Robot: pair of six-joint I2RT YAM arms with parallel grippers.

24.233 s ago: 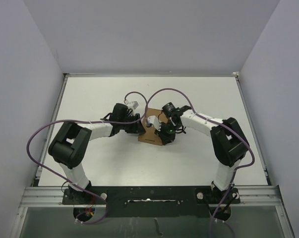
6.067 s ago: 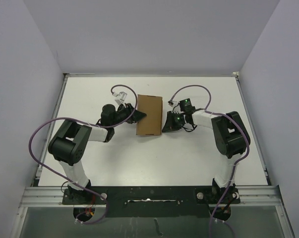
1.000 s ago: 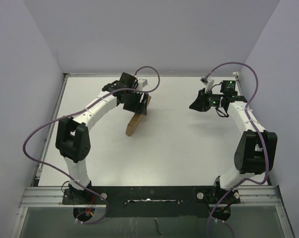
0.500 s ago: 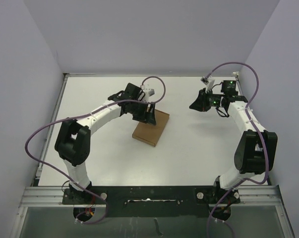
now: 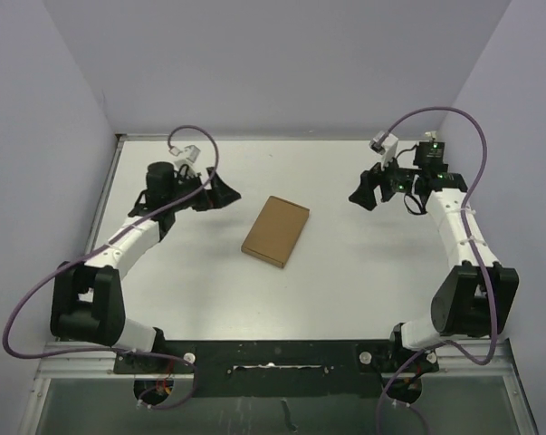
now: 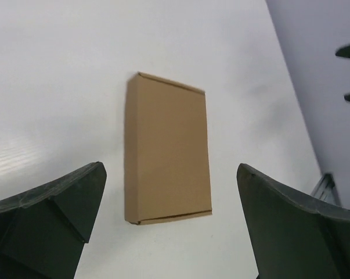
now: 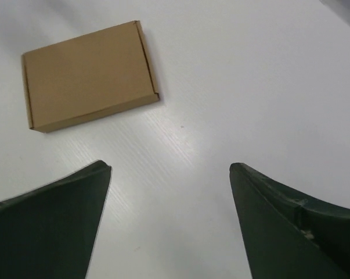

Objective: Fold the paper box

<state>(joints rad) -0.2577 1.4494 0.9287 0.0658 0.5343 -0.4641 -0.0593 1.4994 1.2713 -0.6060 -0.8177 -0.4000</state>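
Brown paper box (image 5: 275, 231) now lies shut and flat on the worktop (image 5: 363, 272); your left gripper (image 5: 229, 191) and right gripper (image 5: 358, 194) have withdrawn, jaws spread, so folding looks finished.

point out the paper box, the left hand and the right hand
paper box (image 5: 275, 232): top view, middle of its flat brown top face.
left hand (image 5: 227, 192): top view, midway between its open fingertips.
right hand (image 5: 356, 194): top view, midway between its open fingertips.

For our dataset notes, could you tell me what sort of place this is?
Likely a lab robot cell: a white table walled on three sides, two bolted arms, one paper box.
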